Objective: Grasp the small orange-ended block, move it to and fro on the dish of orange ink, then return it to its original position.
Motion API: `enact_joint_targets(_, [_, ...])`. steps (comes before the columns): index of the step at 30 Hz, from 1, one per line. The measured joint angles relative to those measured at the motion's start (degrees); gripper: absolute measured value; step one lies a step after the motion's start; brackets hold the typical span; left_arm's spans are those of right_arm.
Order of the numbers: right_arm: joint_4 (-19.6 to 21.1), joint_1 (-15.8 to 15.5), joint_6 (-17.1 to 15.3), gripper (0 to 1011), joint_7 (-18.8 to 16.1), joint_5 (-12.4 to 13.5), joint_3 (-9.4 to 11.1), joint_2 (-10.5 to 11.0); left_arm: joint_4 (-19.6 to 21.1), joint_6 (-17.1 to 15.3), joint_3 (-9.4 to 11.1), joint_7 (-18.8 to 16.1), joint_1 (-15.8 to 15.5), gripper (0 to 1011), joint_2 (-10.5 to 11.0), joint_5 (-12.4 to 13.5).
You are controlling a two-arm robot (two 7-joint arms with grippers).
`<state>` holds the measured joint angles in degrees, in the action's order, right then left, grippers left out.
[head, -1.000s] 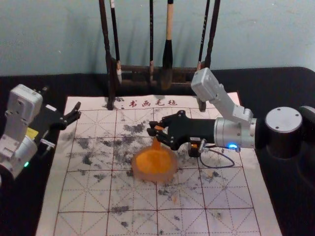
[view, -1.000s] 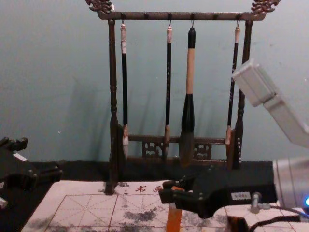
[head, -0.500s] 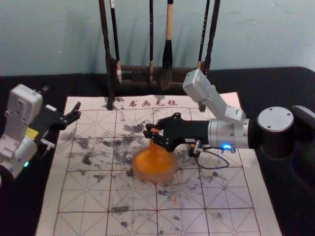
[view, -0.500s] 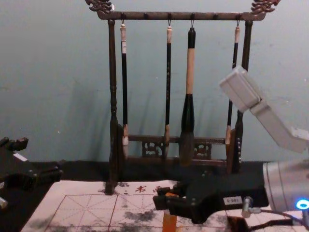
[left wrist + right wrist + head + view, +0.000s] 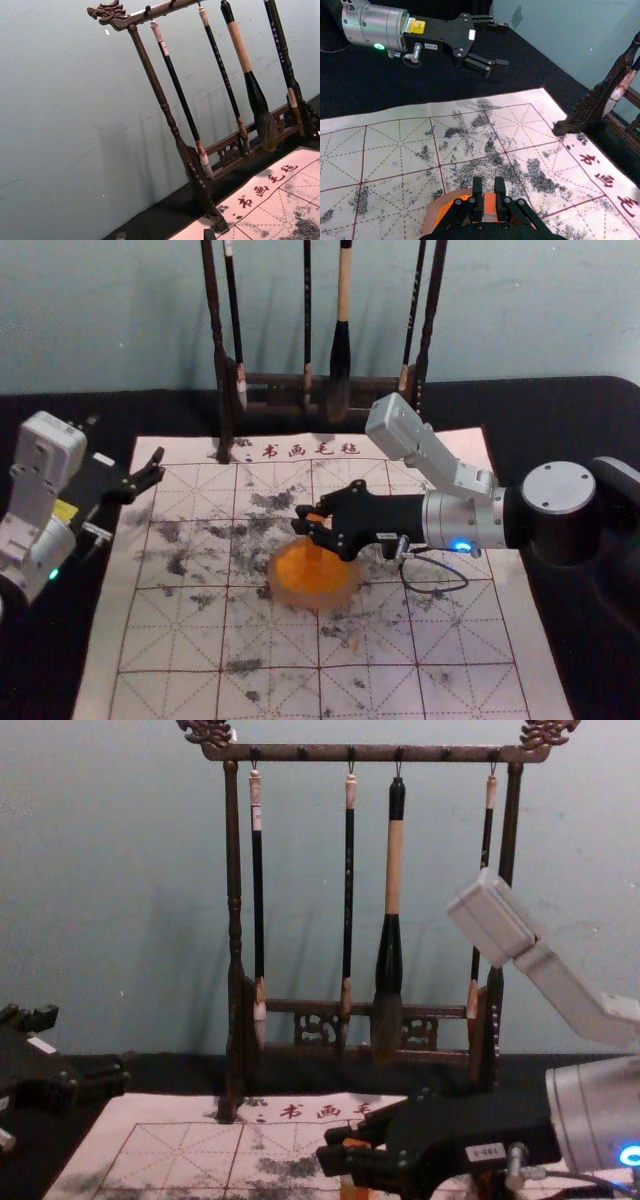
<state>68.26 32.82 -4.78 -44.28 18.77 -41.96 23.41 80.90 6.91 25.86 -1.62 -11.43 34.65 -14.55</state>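
Dipping looks to be under way: block at the ink, clenched in the right jaws

From where I stand, reading left to right, the left gripper (image 5: 499, 46) is parked beside the mat (image 5: 170, 640), its jaws released and well apart with nothing between them. The dish (image 5: 315, 602) of orange ink (image 5: 298, 568) sits on the mat, just below the right jaws. The small block (image 5: 490, 204) is pinched upright in those jaws, its lower part hanging beneath them over the ink; I cannot tell whether it touches. The right gripper (image 5: 489, 184) reaches in above the dish, clamped on that block.

I'd call this the to-and-fro step. Next it wants short, level strokes across the ink with the grip held firm, then a lift and the trip back to its place. Too low a pass might drag or tip the dish.

As for writing, again from the left: the left gripper's arm wears a yellow sticker (image 5: 416, 26) I can't make out. Beyond the jaws, the rack (image 5: 235, 920) hangs 4 brushes, their shaft characters too small for me. In front of it, the mat carries 4 characters, 书画毛毡 (image 5: 310, 450). The right gripper's white label (image 5: 488, 1152) I can't read surely. I spot no brand.
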Motion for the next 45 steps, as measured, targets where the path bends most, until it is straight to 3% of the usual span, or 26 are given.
enact_joint_targets(45, [4.59, -1.95, -0.35, 145, -0.40, -0.43, 0.12, 2.86, 0.00, 0.00, 0.00, 0.00, 0.00, 1001, 0.00, 0.00])
